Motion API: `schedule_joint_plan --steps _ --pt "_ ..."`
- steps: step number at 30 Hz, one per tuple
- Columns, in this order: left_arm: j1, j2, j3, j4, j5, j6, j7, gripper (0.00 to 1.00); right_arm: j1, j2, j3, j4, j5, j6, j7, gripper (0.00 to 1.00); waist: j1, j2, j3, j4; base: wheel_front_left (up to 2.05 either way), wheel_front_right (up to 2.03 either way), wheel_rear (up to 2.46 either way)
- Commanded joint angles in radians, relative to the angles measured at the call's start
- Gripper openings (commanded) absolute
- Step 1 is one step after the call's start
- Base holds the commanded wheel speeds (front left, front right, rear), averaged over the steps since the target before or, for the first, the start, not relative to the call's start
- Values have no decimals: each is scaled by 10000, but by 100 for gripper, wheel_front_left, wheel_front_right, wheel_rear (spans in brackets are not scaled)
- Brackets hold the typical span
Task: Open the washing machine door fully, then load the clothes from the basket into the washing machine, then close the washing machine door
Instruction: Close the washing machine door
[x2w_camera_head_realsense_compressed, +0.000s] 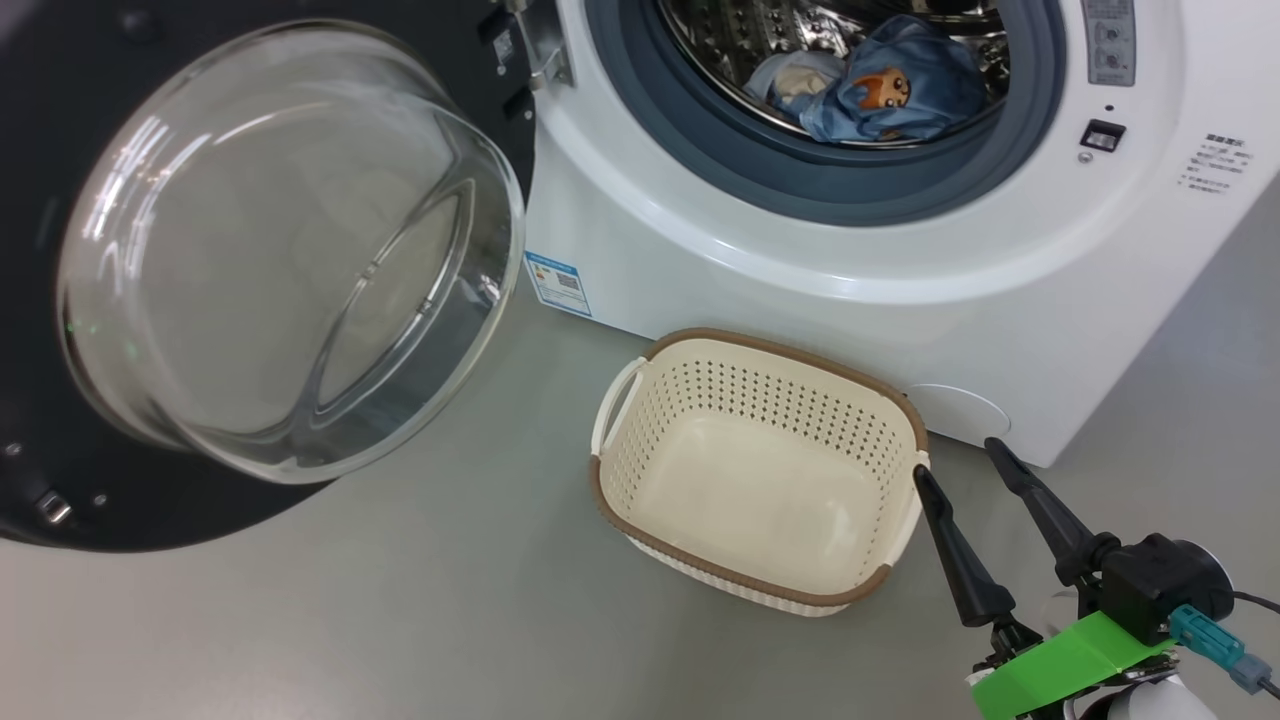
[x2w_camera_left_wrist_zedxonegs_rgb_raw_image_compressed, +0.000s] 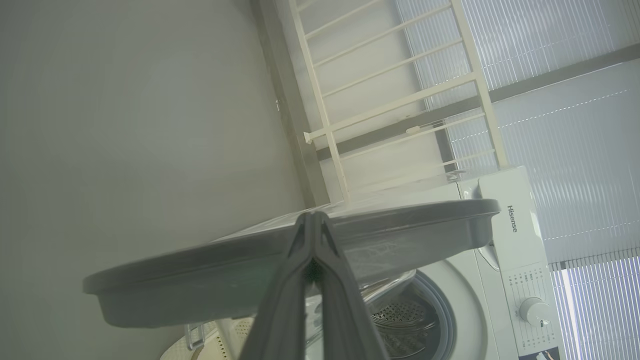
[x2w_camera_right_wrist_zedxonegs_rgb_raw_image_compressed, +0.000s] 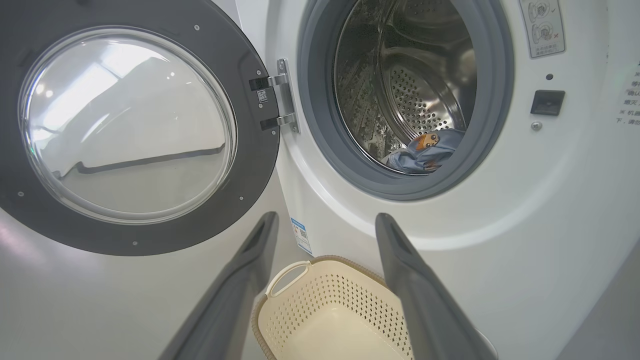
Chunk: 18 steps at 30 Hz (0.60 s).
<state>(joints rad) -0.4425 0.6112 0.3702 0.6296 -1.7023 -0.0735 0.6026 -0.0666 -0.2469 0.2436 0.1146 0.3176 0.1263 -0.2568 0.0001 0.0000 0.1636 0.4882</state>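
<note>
Grey floor (x2w_camera_head_realsense_compressed: 400, 620) is being shared by the basket (x2w_camera_head_realsense_compressed: 650, 440) and the washing machine (x2w_camera_head_realsense_compressed: 700, 260) just behind it. The washing machine door (x2w_camera_head_realsense_compressed: 150, 515) is being shown swung wide at left, the clothes (x2w_camera_head_realsense_compressed: 880, 100) are being cradled in the drum, and the right hand (x2w_camera_head_realsense_compressed: 956, 458) is being held released beside the basket's rim.

By the left wrist, the left hand (x2w_camera_left_wrist_zedxonegs_rgb_raw_image_compressed: 314, 215) is being held clenched tip to tip before the door's edge.

By the right wrist, the basket is being framed between spread fingers.
</note>
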Motion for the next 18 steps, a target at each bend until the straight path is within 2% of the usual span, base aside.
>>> schedule_joint_plan --steps 1,10,18 --pt "-452 795 334 57 -95 -96 149 0 -272 -134 226 -188 60 44 -49 100 -1 0 78 -108 0 0 0" --pt "-1262 1093 155 1609 -95 -373 659 0 -341 -277 301 -174 87 44 -49 100 -1 0 246 -404 0 0 0" --pt "-1721 1177 -64 2285 89 -531 962 0 -401 -343 278 -192 87 44 -49 100 -1 0 329 -528 0 0 0"
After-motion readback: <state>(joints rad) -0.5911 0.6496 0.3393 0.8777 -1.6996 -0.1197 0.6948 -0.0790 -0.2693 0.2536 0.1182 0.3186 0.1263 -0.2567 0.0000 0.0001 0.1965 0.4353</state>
